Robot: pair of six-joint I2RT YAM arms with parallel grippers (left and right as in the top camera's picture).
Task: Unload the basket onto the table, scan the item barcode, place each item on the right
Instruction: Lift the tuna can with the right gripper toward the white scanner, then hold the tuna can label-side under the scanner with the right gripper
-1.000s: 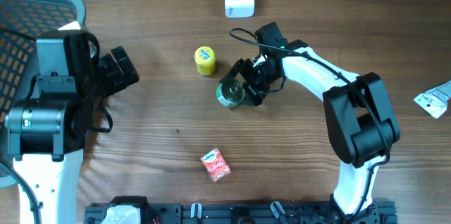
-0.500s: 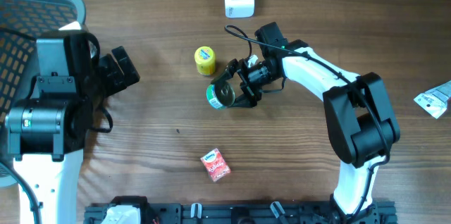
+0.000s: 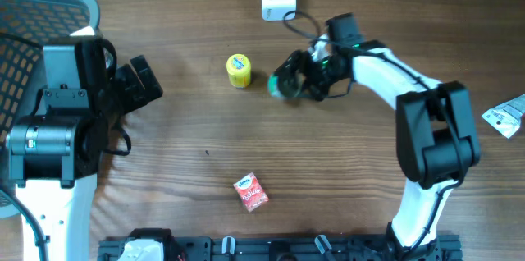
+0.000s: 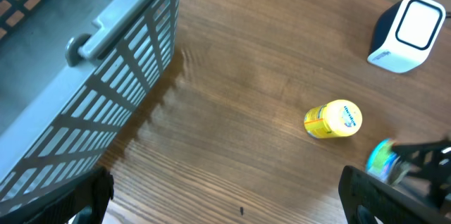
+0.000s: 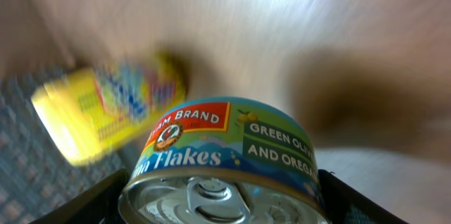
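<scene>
Can (image 5: 225,157): blurred overhead, cropped close-up

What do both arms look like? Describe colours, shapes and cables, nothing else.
Right arm: slim white links, black joint housings, black jaws, a thin black cable looping at the wrist. Left arm: bulky black housings on a white base link, black jaws, a black side cable.

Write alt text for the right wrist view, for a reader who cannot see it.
A round metal tin with a pull-tab lid and a blue-green label reading "Flakes" fills the lower frame, held between the black fingers of the right gripper. Behind it, a blurred yellow cylindrical container sits on the brown wooden table.
</scene>
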